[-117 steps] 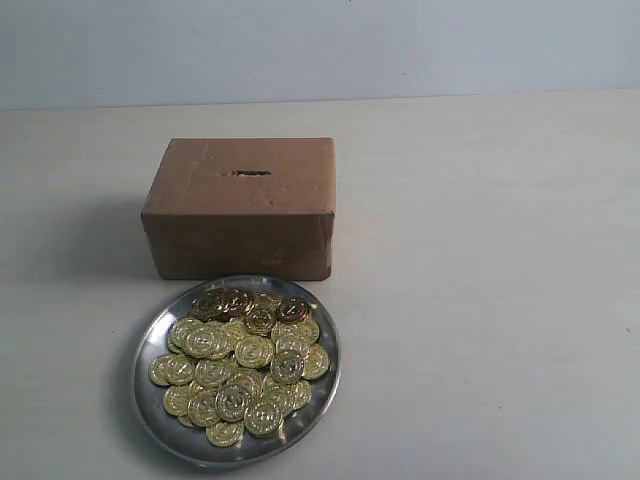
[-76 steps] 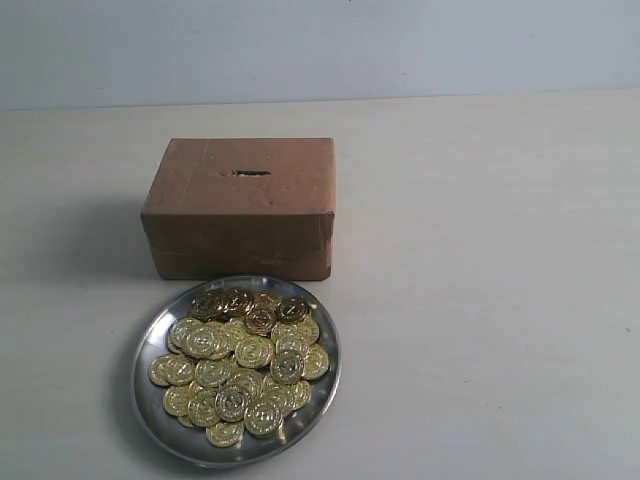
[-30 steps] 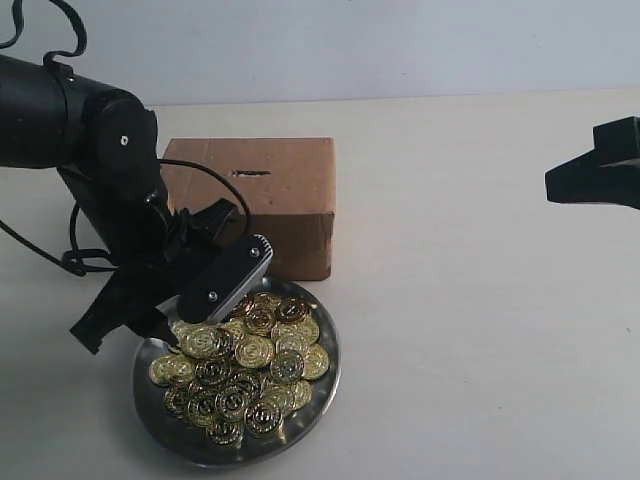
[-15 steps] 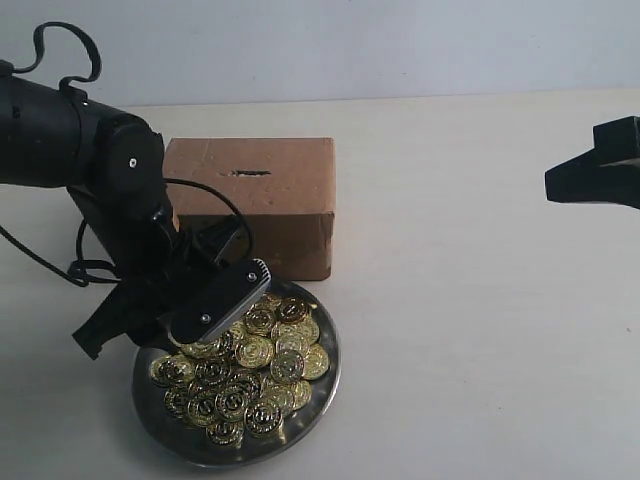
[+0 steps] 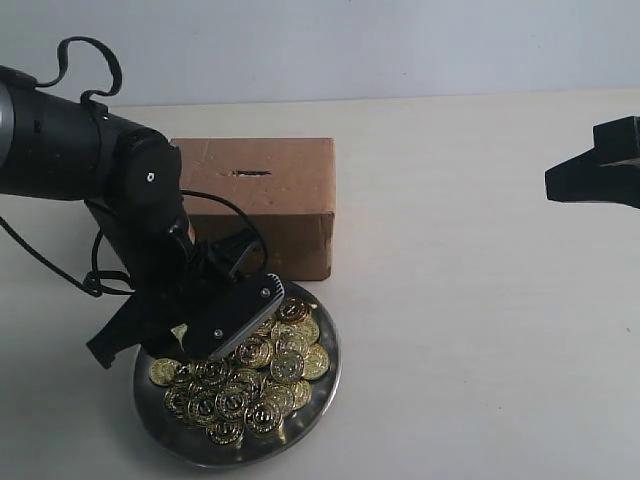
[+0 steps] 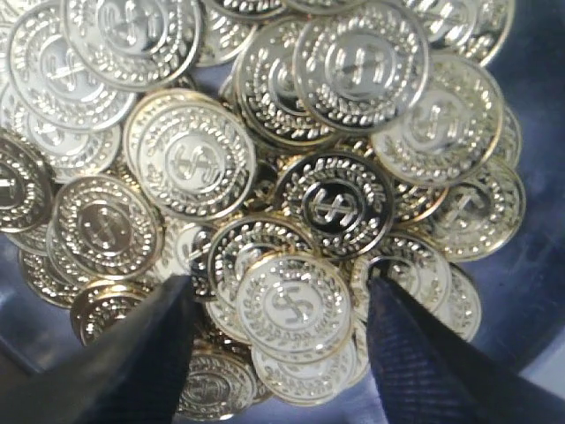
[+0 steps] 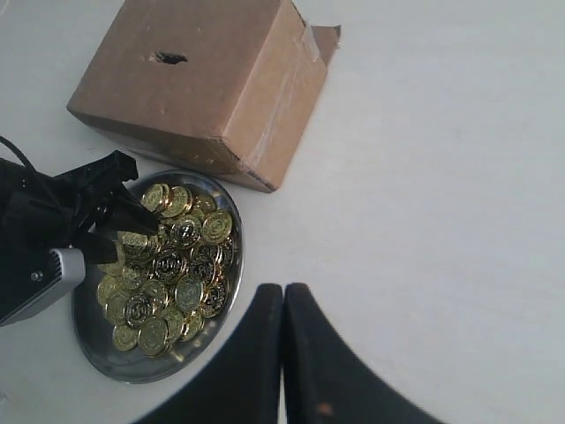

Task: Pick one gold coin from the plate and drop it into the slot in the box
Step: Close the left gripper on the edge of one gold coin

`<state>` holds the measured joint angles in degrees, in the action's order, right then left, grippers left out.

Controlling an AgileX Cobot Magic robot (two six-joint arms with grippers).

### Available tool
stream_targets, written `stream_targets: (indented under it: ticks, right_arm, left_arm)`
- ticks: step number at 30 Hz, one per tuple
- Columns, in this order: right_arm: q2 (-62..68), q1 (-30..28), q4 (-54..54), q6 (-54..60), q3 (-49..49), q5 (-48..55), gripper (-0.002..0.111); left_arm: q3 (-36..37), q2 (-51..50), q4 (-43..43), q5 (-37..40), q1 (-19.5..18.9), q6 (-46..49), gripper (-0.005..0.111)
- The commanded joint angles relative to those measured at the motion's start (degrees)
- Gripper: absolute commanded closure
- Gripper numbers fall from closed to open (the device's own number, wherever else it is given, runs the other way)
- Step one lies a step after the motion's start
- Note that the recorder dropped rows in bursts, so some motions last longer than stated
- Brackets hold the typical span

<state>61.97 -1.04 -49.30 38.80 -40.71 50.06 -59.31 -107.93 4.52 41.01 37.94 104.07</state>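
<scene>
Left gripper (image 5: 190,345) reaches down into the plate (image 5: 332,385), which sits just beside the box (image 5: 260,205), the box slot (image 5: 251,173) on its top face. Its wrist view shows the jaws spread, straddling one gold coin (image 6: 294,305) atop the heap; closing squarely on its rim should, I judge, leave neighbours behind. Right gripper (image 7: 282,300), in its own view, hangs pinched together, empty, well away.

I see one plate (image 5: 300,437), one box (image 5: 275,205) with one slot (image 5: 251,173), one left gripper (image 6: 278,305) and one right gripper (image 7: 282,305). The gold coins (image 5: 275,368) are a few dozen (they overlap, so I cannot count exactly).
</scene>
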Motion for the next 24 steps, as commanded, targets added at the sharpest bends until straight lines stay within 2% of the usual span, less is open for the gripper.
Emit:
stream_targets:
  ticks: [1, 6, 24]
  right_arm:
    - [0.00, -0.28, -0.58, 0.96, -0.29, -0.38, 0.108]
    - [0.00, -0.28, -0.58, 0.96, -0.29, -0.38, 0.108]
    - [0.00, -0.28, -0.58, 0.96, -0.29, -0.38, 0.108]
  left_arm:
    - [0.13, 0.16, 0.45, -0.28, 0.30, 0.00, 0.050]
    - [1.16, 0.16, -0.61, -1.38, 0.30, -4.08, 0.052]
    - [2.19, -1.46, -1.02, -3.47, 0.30, -4.23, 0.053]
